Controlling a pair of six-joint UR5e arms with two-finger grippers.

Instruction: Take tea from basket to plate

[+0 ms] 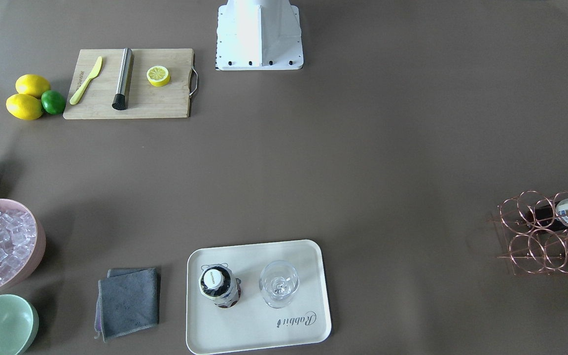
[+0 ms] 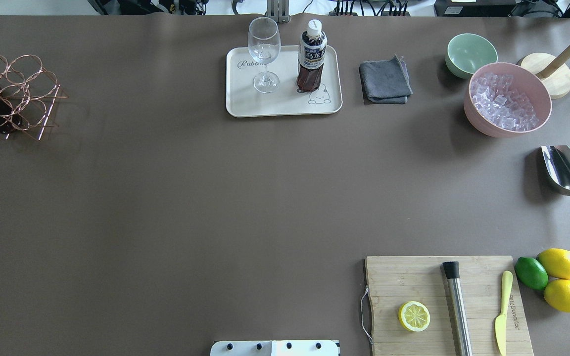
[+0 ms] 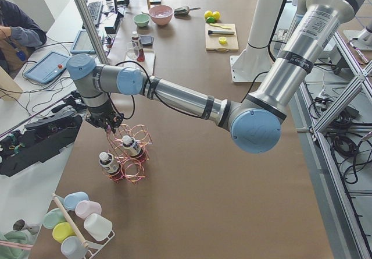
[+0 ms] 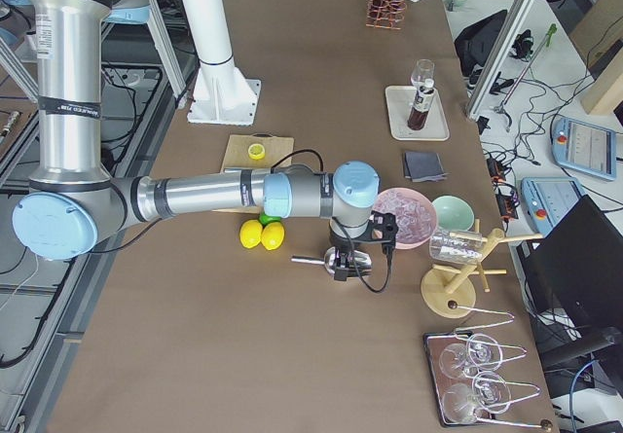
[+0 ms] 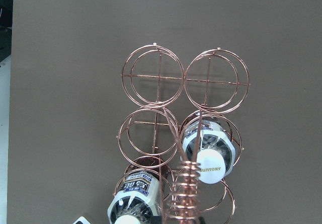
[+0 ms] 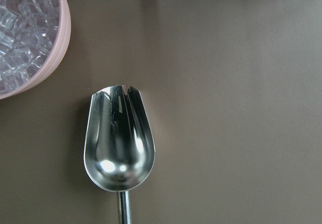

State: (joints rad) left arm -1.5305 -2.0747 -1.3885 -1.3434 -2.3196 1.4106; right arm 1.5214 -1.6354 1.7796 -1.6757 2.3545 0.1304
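One tea bottle [image 2: 311,57] stands upright on the cream plate [image 2: 285,108], beside a wine glass [image 2: 264,54]. The copper wire basket [image 2: 15,96] sits at the table's left end. In the left wrist view the basket [image 5: 156,75] holds two more tea bottles, one in a middle cell [image 5: 209,151] and one at the bottom edge [image 5: 133,204]. My left gripper [image 3: 108,125] is at the basket's coiled handle, and I cannot tell if it is open or closed on it. My right gripper [image 4: 343,264] hovers over the steel scoop [image 6: 119,143], its state unclear too.
A grey cloth [image 2: 385,80], a mint bowl [image 2: 470,52] and a pink bowl of ice [image 2: 507,99] lie right of the plate. A cutting board [image 2: 443,301] with half a lemon, muddler and knife sits near my base, lemons and a lime [image 2: 531,273] beside it.
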